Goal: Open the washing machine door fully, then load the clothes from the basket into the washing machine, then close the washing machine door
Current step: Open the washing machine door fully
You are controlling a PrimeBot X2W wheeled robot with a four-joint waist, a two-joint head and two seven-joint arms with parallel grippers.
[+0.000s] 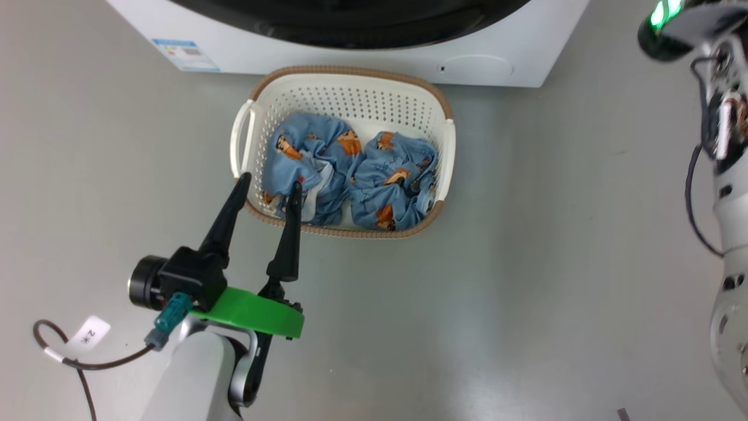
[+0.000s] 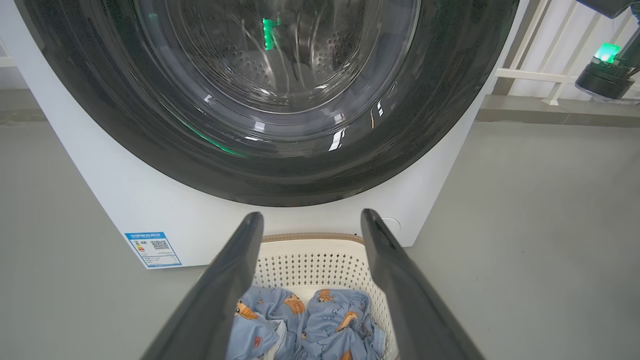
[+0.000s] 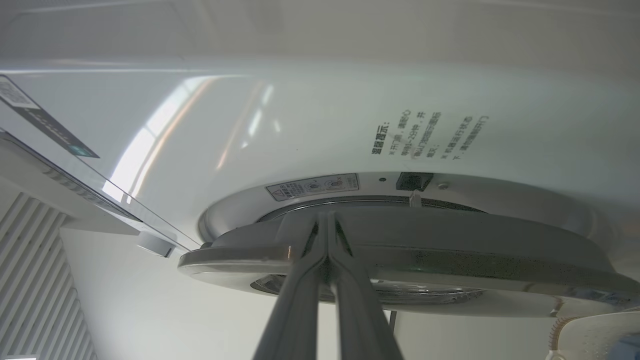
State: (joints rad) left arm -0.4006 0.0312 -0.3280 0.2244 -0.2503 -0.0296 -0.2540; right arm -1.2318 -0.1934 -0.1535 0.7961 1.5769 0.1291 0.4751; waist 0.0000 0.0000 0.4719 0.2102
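The washing machine [image 1: 350,58] stands at the top, its black-rimmed door [image 1: 350,29] facing me. The cream basket [image 1: 350,71] sits on the floor just in front, holding the blue printed clothes [image 1: 350,169]. My left gripper [image 1: 270,180] is open over the basket's near left rim, with nothing between its fingers. In the left wrist view the left gripper [image 2: 311,214] frames the clothes [image 2: 320,320] below the door [image 2: 280,165]. My right gripper [image 3: 327,216] is shut, its tips against the door's edge [image 3: 400,255], which stands a little off the machine's front [image 3: 300,125].
A blue energy label [image 1: 186,54] and a round flap [image 1: 476,67] mark the machine's lower front. My right arm [image 1: 724,175] rises along the right edge. A cable with a tag [image 1: 87,336] lies at the lower left. A white railing [image 2: 550,50] stands beyond the machine.
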